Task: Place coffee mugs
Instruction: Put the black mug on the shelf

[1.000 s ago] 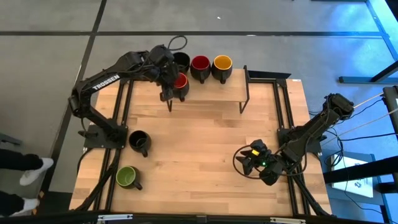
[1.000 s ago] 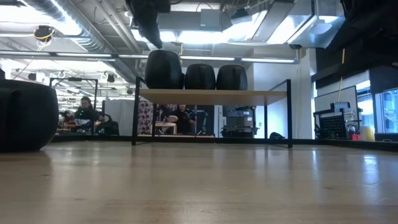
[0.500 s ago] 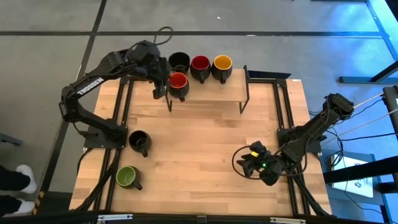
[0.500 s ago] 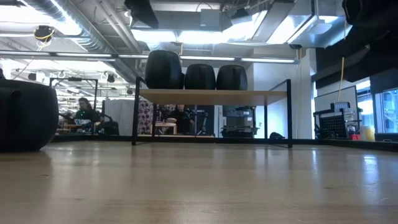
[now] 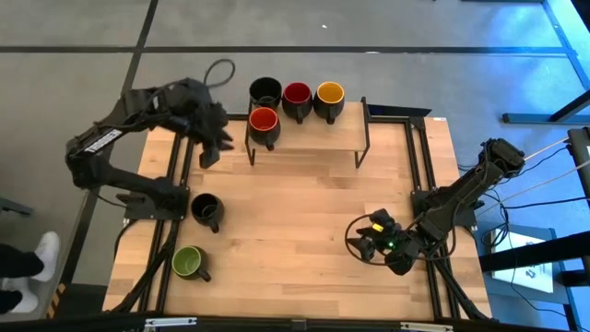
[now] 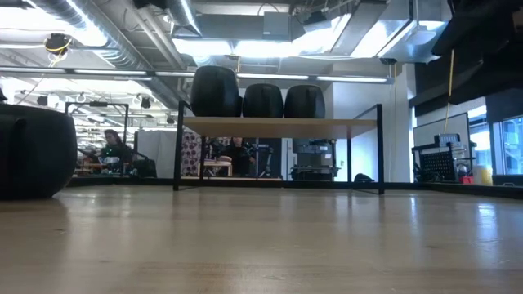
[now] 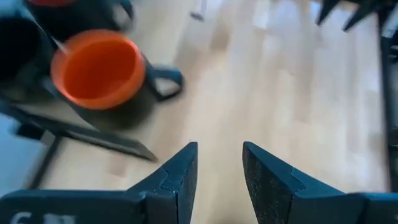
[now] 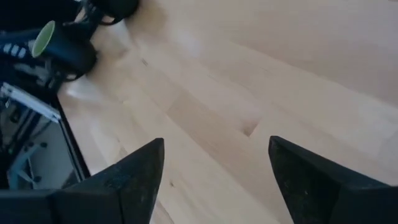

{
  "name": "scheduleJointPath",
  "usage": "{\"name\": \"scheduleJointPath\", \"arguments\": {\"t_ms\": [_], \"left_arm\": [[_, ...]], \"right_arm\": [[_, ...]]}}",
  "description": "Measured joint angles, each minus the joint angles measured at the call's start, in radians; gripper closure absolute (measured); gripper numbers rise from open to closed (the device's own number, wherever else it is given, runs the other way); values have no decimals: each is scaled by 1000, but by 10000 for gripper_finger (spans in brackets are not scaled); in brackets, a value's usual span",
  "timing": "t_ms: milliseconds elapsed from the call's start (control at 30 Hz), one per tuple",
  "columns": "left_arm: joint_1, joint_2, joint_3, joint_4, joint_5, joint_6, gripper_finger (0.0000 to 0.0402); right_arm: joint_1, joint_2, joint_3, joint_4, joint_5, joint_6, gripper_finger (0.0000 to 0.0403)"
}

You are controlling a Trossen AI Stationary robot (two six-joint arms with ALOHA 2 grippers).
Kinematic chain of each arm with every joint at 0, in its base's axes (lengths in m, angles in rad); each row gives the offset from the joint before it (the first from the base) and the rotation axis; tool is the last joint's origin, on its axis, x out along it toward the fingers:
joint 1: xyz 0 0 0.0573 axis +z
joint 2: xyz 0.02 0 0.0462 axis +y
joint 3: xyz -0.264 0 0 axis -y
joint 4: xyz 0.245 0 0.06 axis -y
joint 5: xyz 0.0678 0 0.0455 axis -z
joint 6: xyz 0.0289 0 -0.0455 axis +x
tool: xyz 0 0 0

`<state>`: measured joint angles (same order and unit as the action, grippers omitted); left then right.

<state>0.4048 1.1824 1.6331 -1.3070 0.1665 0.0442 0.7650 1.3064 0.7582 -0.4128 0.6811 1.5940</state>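
Left gripper [image 5: 208, 157] empty, fingers apart, just off the shelf's [image 5: 309, 136] left end beside the orange-red mug [image 5: 264, 123]; could probably clip its edge-hugging handle swinging back, right gripper [image 5: 369, 242] parked partly open.

Table [image 5: 304, 231]: pale wood planks, smooth, slight sheen. Shelf [image 5: 313, 136]: same wood top, thin black metal legs. Mugs, e.g. orange-red mug [image 5: 264, 123]: ceramic-looking, dark matt outside, glossy inside. Left gripper [image 7: 217, 168] fingers: matt dark plastic. Floor [image 5: 369, 65]: grey, matt.
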Motion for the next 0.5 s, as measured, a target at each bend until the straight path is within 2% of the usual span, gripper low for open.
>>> {"name": "scheduleJointPath", "arguments": {"t_ms": [167,267,367,500], "left_arm": [[-141,-60,-104,5,-74,-251,280],[-207,-75,-199,5,-74,-425,280],[-269,-85,-294,11,-2,-580,280],[-308,-83,-411,29,65,-682,280]], "right_arm": [[0,0,0,0,-22,-86,135],[0,0,0,0,-24,-125,138],[0,0,0,1,-31,-166,138],[0,0,0,-2,-50,-213,138]]}}
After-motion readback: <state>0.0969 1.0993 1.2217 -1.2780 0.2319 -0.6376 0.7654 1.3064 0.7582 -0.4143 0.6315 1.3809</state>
